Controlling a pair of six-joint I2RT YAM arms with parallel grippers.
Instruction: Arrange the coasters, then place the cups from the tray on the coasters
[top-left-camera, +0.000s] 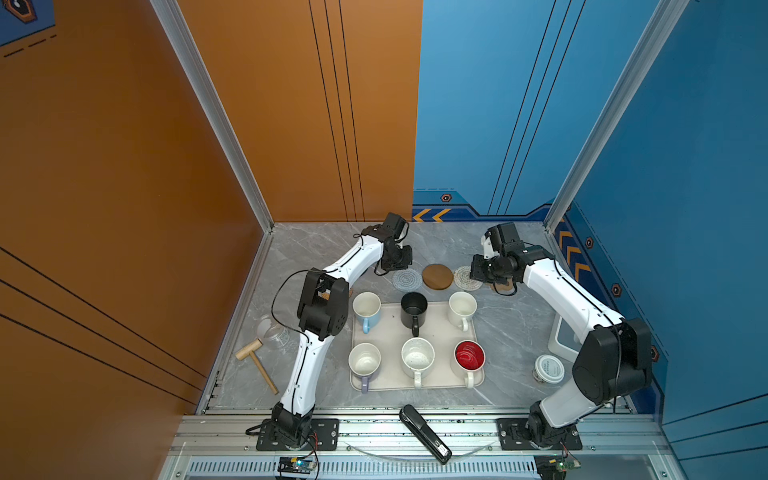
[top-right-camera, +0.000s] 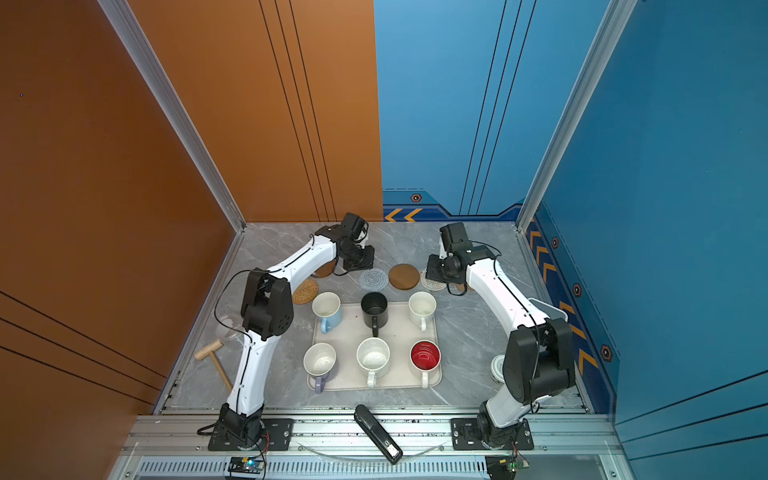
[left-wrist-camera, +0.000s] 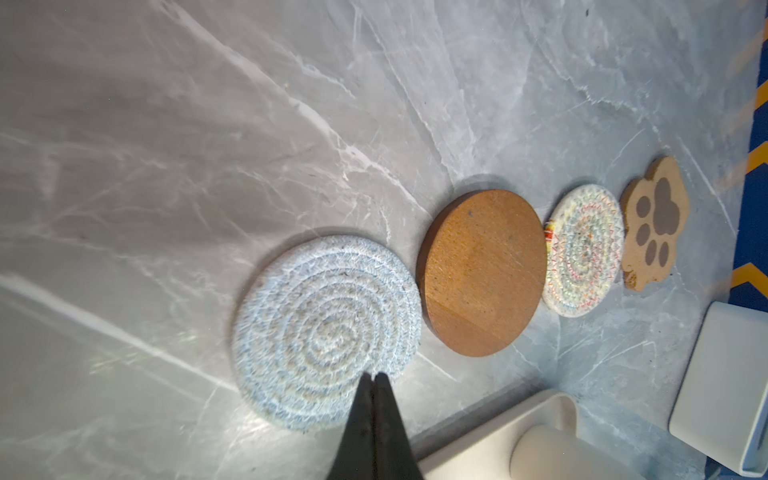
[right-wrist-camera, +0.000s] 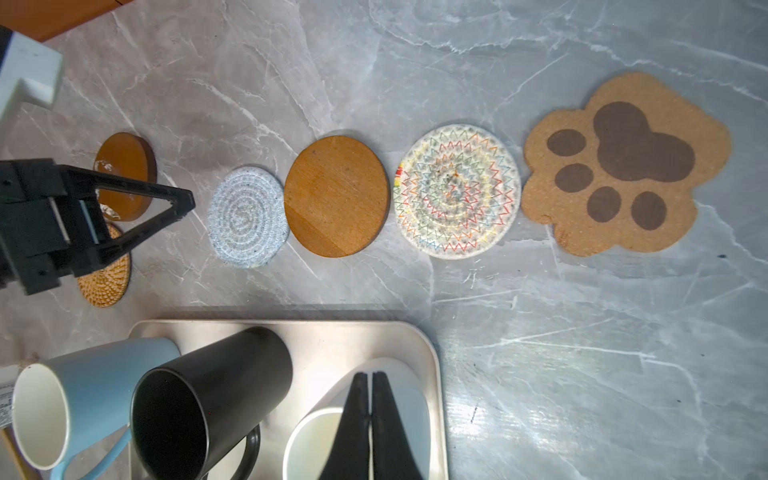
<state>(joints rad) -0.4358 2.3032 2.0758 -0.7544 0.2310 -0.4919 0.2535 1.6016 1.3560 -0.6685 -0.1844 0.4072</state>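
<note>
Grey-blue coaster (right-wrist-camera: 248, 217), wooden coaster (right-wrist-camera: 336, 196), whitish coaster (right-wrist-camera: 457, 191), paw coaster (right-wrist-camera: 627, 164): 1 flat row.

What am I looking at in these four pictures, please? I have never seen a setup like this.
Two white robot arms work at a grey marble table. Two pictures look down from overhead; two come from cameras on the arms' wrists. The left gripper and right gripper, two-fingered claws, are both shut and hold nothing. Six cups stand on the tray. Beyond it four coasters lie in a row, ending with the paw coaster; two more, one a rattan coaster, lie near the left arm. A wooden mallet and a stapler lie aside.
</note>
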